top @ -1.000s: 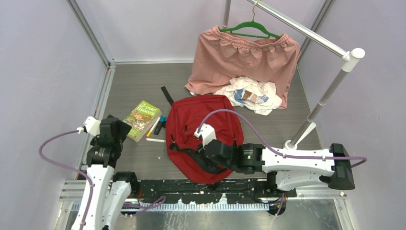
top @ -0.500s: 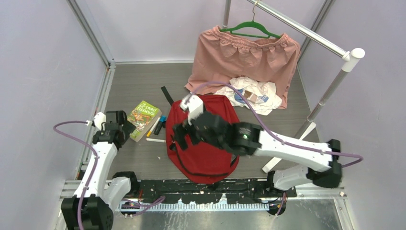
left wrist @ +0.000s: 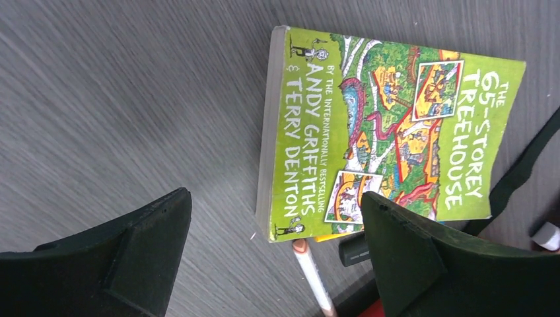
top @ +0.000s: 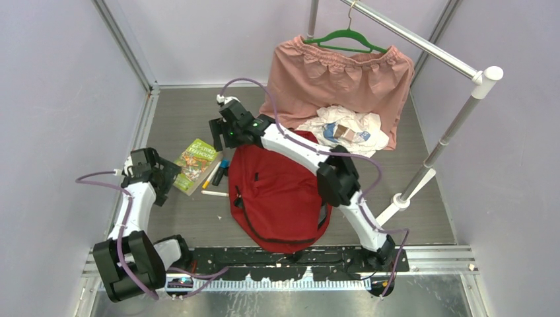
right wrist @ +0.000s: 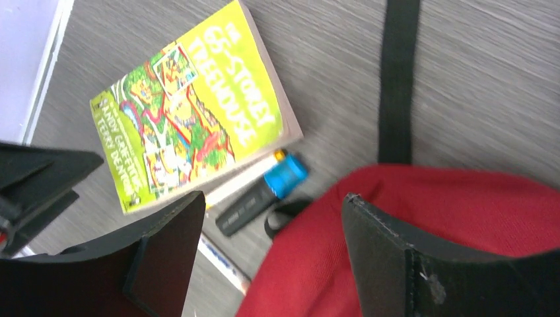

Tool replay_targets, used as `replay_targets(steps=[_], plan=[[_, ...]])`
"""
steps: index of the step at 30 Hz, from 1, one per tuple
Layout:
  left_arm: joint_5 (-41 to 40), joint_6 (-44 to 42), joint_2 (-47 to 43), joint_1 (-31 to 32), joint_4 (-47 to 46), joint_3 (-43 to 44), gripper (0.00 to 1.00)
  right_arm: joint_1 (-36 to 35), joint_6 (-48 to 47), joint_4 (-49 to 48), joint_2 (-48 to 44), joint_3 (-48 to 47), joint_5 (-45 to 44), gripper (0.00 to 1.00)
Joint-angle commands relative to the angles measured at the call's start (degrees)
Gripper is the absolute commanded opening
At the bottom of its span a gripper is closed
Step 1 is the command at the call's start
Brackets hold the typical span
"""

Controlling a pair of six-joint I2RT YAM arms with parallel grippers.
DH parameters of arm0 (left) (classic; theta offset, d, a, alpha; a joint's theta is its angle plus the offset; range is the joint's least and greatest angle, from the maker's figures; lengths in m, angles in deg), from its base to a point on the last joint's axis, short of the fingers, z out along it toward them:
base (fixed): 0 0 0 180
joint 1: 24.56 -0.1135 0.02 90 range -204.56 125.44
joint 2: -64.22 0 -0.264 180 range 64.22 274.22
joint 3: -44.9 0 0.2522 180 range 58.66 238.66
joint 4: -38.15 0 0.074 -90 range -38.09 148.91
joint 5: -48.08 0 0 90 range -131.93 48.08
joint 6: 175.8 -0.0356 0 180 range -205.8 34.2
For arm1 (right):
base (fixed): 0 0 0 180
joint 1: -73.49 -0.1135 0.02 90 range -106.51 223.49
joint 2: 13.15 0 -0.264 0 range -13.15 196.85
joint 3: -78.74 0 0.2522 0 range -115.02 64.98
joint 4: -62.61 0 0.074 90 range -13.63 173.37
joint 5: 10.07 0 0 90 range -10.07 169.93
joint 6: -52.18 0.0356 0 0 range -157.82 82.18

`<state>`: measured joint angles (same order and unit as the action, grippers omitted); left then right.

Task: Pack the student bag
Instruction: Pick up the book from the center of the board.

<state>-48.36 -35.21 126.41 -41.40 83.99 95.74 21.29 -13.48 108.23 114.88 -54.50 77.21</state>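
1. Right arm has swung from the near part of the bag out to its far-left corner. Left arm has edged toward the book. The black strap bundle no longer lies on top of the bag, and a zipper line shows instead.
2. Large soft dark-red fabric backpack [top: 284,198] lies flat mid-table, between the arm bases and the pale pink garment on a green hanger [top: 333,82].
3. Bag long axis runs near-to-far, with a slight tilt. The top end points far, and a flat black webbing strap [top: 230,132] trails off its far-left corner. The zipper curves down the left side.
4. Right gripper [top: 221,129] hovers over that far-left corner, so the bag lies to its near-right. Jaws are well apart with nothing between them.
5. Left gripper [top: 162,173] is at the near-left edge of the green paperback book [top: 196,156], jaws fully spread and empty.
6. The book sits between the two grippers, left of the bag. Its long axis is diagonal, near-left to far-right. Left arm is nearer the book and right arm nearer the bag.
7. The blue-capped black marker [right wrist: 284,177] and a white pen [top: 214,193] lie between book and bag.
8. My read: nothing is packed yet and the opening is not spread.
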Motion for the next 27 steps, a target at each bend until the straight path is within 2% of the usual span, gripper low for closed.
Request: replay_targets(steps=[1,4,6,13,16,22,25,27], plan=[[4.6,1.2,0.7,-2.4,-5.8,-1.0,0.99,0.1,1.7,0.9,9.4,-14.8,5.4,0.81],[5.4,1.0,2.1,-2.9,-7.6,-1.3,0.96,0.1,2.5,2.9,17.7,-23.5,6.2,0.81],[5.2,0.7,2.8,-3.2,-8.3,-1.8,0.96,0.1,3.3,1.5,21.2,-25.8,6.1,0.82],[6.2,2.8,4.8,-4.3,-12.0,-4.5,0.93,0.1,3.0,-1.4,26.1,-27.3,4.4,0.84],[7.8,3.1,6.4,-4.3,-13.5,-4.8,0.92,0.1,3.5,-2.7,26.1,-25.8,7.5,0.80],[10.6,2.9,9.2,-4.3,-16.5,-5.1,0.91,-0.2,5.6,-5.8,24.1,-22.7,14.7,0.45],[10.9,2.8,9.5,-4.4,-17.6,-5.6,0.91,-0.9,5.7,-8.3,21.8,-20.6,15.9,0.20],[11.0,2.8,9.5,-4.4,-17.9,-5.7,0.91,-1.0,6.1,-9.2,20.6,-20.5,16.8,0.07]])
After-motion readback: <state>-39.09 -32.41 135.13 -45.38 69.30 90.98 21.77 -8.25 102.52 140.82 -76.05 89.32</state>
